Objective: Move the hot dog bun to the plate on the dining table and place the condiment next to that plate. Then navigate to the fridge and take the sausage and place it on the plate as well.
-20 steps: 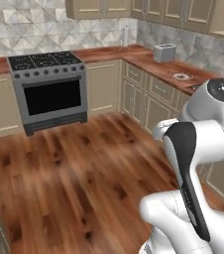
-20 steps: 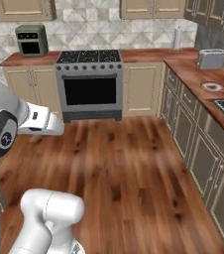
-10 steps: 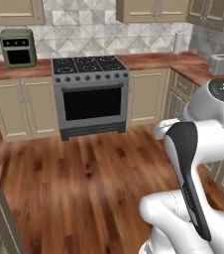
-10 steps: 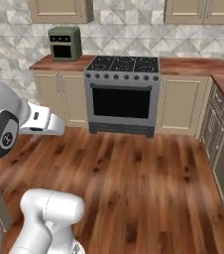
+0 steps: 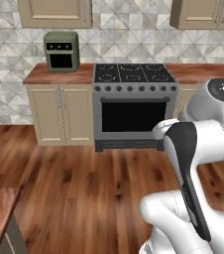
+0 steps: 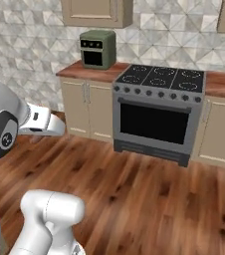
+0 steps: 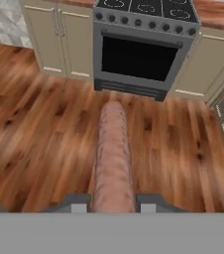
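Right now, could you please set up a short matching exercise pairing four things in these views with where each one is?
Things:
1. sausage
2. toaster oven
3. stove
4. upper cabinet

Places:
A. on the wall above the toaster oven
B. on the wooden counter left of the stove
C. between the hand's fingertips
D. standing between the beige base cabinets

Pairs: 1-C, 2-B, 3-D, 4-A

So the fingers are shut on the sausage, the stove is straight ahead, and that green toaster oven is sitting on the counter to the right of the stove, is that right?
Not quite. The green toaster oven sits on the counter to the left of the stove, not the right; both base views show this. The rest holds: in the hand view the fingers are shut on the sausage, with the stove ahead.
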Available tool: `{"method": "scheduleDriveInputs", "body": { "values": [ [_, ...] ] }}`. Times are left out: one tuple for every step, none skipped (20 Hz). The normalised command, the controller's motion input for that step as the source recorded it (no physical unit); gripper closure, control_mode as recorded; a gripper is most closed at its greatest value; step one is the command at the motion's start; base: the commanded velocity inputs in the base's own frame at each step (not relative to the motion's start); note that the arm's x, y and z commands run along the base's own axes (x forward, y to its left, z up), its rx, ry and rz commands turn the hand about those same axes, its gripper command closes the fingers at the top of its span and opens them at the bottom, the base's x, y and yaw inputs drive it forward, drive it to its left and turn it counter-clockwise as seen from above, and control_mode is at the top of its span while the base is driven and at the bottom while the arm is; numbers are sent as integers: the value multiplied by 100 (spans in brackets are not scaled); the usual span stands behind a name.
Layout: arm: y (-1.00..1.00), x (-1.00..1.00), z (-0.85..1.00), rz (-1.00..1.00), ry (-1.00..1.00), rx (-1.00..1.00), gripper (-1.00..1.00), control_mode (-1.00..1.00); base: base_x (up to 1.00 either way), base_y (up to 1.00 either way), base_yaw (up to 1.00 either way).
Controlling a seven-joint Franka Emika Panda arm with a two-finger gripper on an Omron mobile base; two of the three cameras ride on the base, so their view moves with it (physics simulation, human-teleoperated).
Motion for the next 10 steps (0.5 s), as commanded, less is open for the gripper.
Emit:
{"method": "scheduleDriveInputs", "body": {
  "values": [
    [0, 0, 0, 0, 0, 0, 100, 100, 100, -27, 40],
    [0, 0, 0, 0, 0, 0, 100, 100, 100, -27, 42],
    [0, 0, 0, 0, 0, 0, 100, 100, 100, -27, 43],
    [0, 0, 0, 0, 0, 0, 100, 100, 100, -25, 44],
    [0, 0, 0, 0, 0, 0, 100, 100, 100, -24, 44],
    [0, 0, 0, 0, 0, 0, 100, 100, 100, -24, 44],
    [0, 0, 0, 0, 0, 0, 100, 100, 100, -24, 45],
    [0, 0, 0, 0, 0, 0, 100, 100, 100, -22, 46],
    [0, 0, 0, 0, 0, 0, 100, 100, 100, -22, 48],
    [0, 0, 0, 0, 0, 0, 100, 100, 100, -16, 53]
  ]
}}
